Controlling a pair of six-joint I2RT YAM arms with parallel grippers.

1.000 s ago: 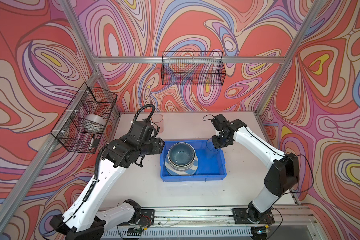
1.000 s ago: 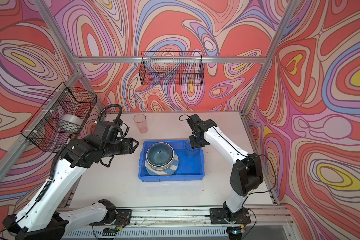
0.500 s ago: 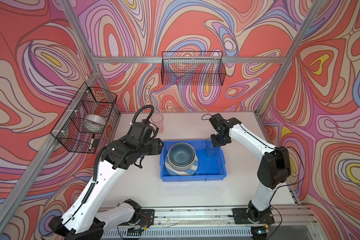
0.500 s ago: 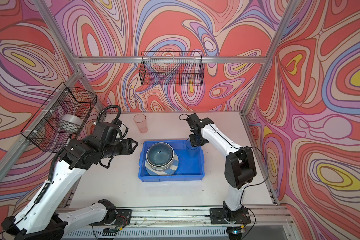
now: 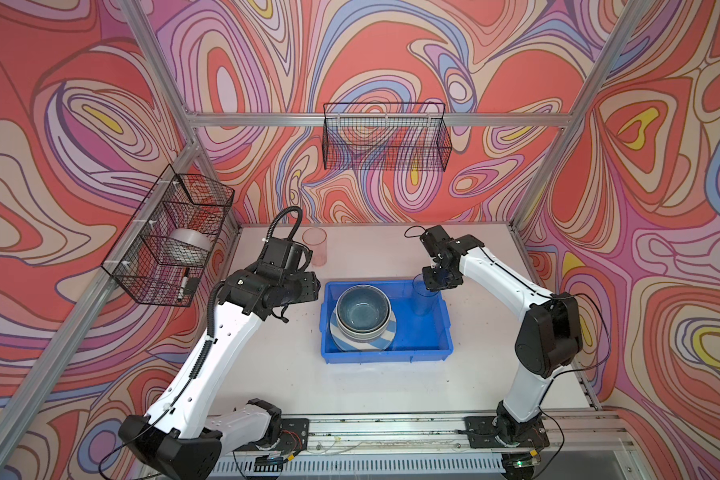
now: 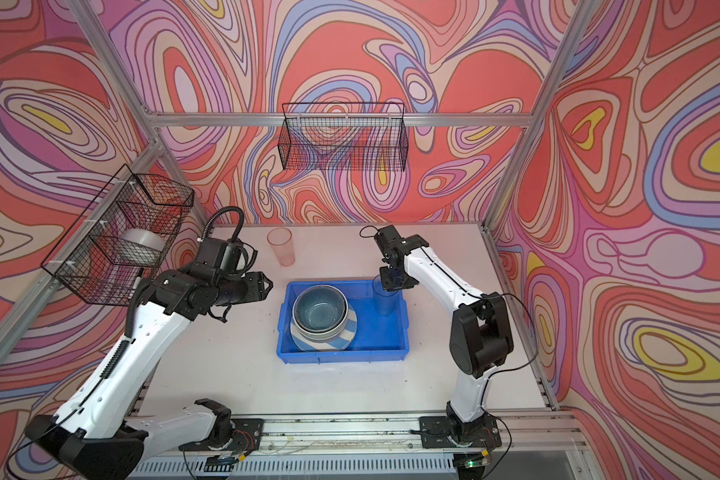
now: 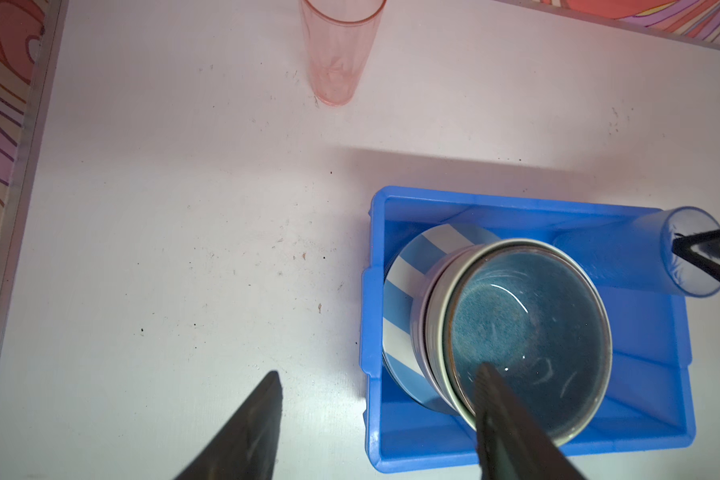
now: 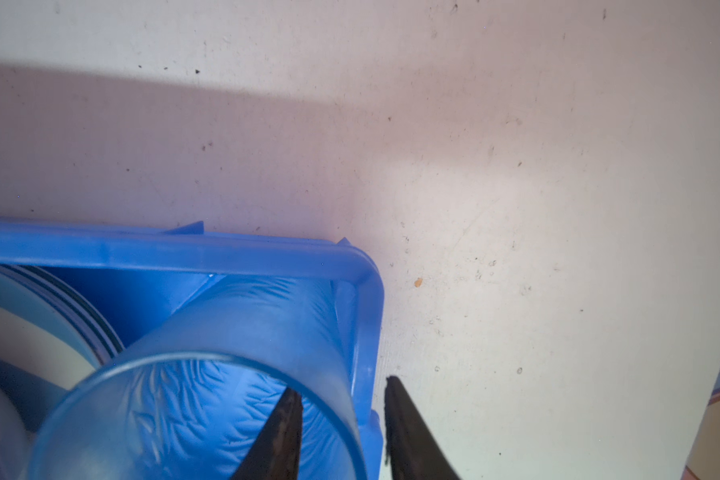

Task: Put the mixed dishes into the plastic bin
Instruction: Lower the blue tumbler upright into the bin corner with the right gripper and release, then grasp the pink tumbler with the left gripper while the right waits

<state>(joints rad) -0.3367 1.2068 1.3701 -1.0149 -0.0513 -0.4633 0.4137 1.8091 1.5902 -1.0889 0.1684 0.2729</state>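
The blue plastic bin (image 5: 385, 358) (image 6: 341, 356) (image 7: 657, 386) sits mid-table. Inside it a dark blue-grey bowl (image 5: 362, 309) (image 7: 524, 328) nests in a pale green bowl (image 7: 437, 332) on a blue-and-white striped plate (image 5: 360, 343) (image 7: 400, 286). A bluish tumbler (image 5: 424, 299) (image 6: 385, 301) (image 8: 233, 332) stands upright in the bin's back right corner. My right gripper (image 5: 437, 282) (image 8: 342, 386) is open at its rim, one finger inside the tumbler and one outside the bin wall. A pinkish tumbler (image 5: 314, 246) (image 7: 337, 50) stands at the back of the table. My left gripper (image 5: 314, 286) (image 7: 379, 371) hovers open and holds nothing, just left of the bin.
A black wire basket (image 5: 167, 241) on the left wall holds a white roll (image 5: 190, 245). Another wire basket (image 5: 385, 139) hangs on the back wall. Metal frame posts edge the table, and the arm bases sit on a rail along the front.
My right gripper's jaws have parted at the bluish tumbler's rim; a second ago they were shut on it. The right arm's elbow has swung inward. The left arm has come down a little.
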